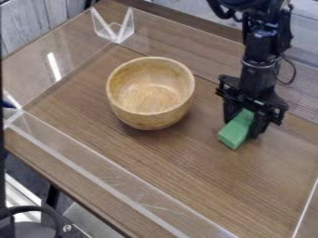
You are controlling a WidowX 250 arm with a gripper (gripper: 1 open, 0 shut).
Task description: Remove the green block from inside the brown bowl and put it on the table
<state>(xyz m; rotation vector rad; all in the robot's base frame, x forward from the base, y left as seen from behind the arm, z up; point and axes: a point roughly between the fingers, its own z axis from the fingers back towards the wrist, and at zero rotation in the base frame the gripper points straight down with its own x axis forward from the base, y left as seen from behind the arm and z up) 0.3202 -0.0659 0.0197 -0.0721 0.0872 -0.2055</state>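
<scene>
Green block (236,133) apparently rests on the table (149,163), right of the empty brown bowl (151,91).

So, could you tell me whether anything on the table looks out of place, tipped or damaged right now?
Nothing stands out. The round light-brown wooden bowl sits upright and empty, and the small bright green block is down on the dark wood-grain table beside it, with the black gripper shut on it.
</scene>
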